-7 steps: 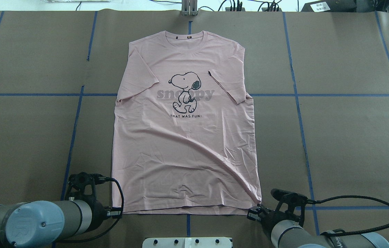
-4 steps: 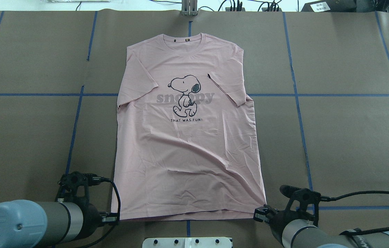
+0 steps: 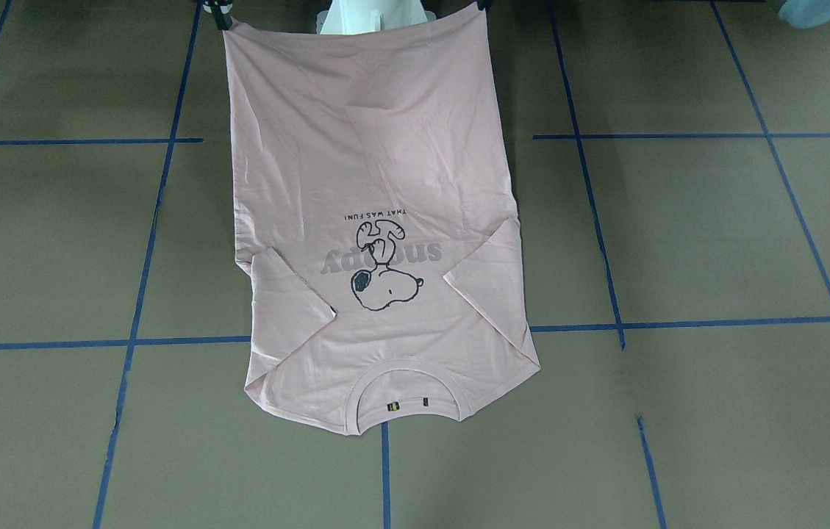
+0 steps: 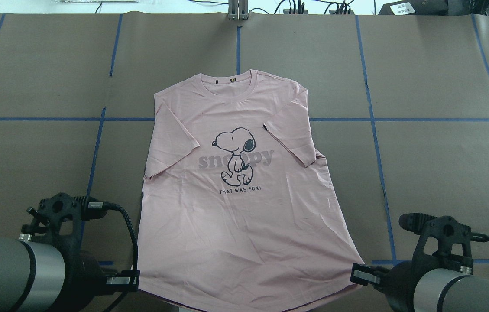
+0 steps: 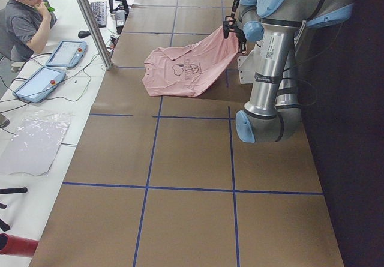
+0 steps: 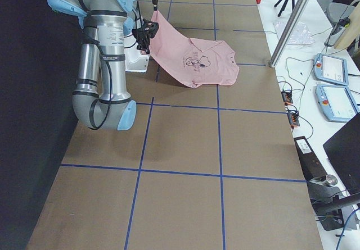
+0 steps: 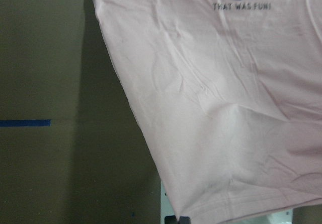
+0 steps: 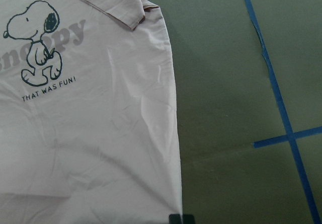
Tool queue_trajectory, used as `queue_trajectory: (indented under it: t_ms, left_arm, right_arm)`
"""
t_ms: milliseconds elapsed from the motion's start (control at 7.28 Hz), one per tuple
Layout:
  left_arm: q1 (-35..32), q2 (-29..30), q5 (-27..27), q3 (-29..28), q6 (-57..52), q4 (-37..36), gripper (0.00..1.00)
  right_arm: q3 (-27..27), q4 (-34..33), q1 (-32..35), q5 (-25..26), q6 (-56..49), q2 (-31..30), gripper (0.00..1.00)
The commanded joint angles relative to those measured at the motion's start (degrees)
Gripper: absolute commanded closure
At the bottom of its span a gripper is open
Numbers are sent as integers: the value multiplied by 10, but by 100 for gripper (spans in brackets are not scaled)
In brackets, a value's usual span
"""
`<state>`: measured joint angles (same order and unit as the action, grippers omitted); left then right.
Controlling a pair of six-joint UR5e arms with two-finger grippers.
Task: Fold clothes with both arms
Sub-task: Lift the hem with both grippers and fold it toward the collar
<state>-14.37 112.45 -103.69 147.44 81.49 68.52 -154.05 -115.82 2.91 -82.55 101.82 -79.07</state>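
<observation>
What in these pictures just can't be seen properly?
- How the left gripper and right gripper pinch the T-shirt hem: overhead, their own bodies hide their tips; front-facing, the top edge cuts the left one off.
- Collar labels: too small to read anywhere.
- Hem's middle: overhead, cut off by the bottom edge.

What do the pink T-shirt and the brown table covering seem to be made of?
T-shirt: probably a thin cotton-type knit, matte; it drapes softly where its hem is lifted and shows fine creases.
Table covering: looks like brown paper or thin card, matte and flat; it is marked with lines of blue tape.
</observation>
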Motion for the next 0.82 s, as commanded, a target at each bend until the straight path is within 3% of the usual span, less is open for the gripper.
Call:
queue_trajectory:
  t_ms: [0, 137, 412, 687]
  left_arm:
    - [-50, 31, -6, -55, -86, -20, 100]
    - [-94, 43, -8, -96, -135, -20, 100]
    - [-176, 63, -9, -220, -209, 60, 100]
    - [-230, 68, -9, -330, -254, 161, 100]
  right_arm:
    - [51, -46, 51, -14, -55, 91, 100]
    - [98, -44, 104, -17, -113, 125, 100]
    - [252, 0, 247, -84, -210, 181, 100]
    - [403, 159, 329, -122, -253, 186, 100]
